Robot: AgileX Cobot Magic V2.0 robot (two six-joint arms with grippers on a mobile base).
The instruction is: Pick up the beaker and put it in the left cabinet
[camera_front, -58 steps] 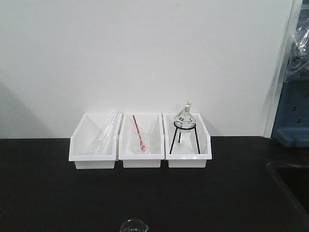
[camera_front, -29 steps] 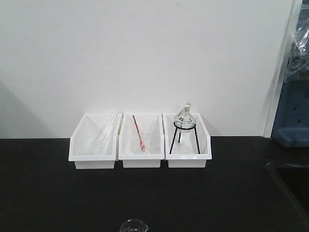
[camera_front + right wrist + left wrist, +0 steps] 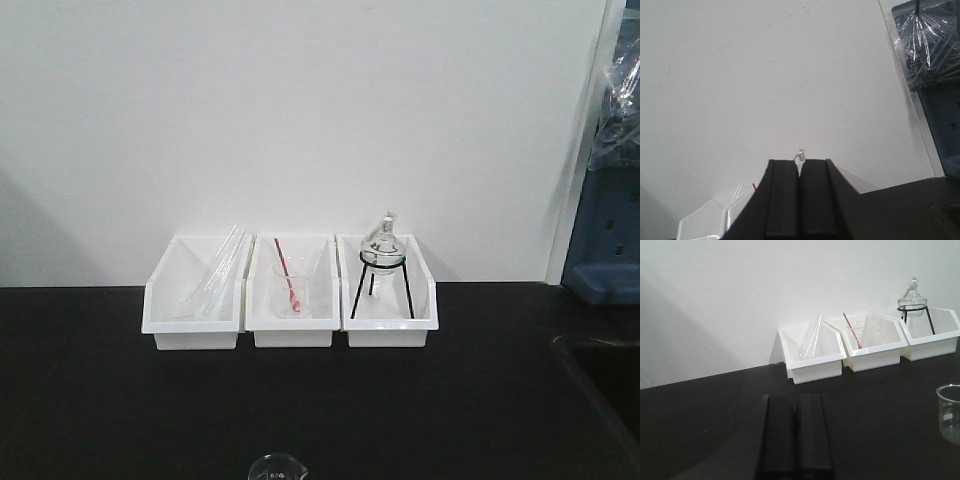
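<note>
The beaker (image 3: 277, 468), small and of clear glass, stands on the black bench at the bottom edge of the front view. It shows again at the right edge of the left wrist view (image 3: 950, 412), with faint white marks. My left gripper (image 3: 796, 398) is shut and empty, low over the bench, to the left of the beaker and well apart from it. My right gripper (image 3: 800, 163) is shut too, holds nothing and points at the white wall. The left cabinet is out of view. Neither gripper shows in the front view.
Three white bins stand against the wall: the left one (image 3: 193, 305) holds glass tubes, the middle one (image 3: 293, 315) a beaker with a red rod, the right one (image 3: 388, 318) a round flask on a black stand. A blue unit (image 3: 606, 240) and a recessed sink (image 3: 600, 375) are at the right.
</note>
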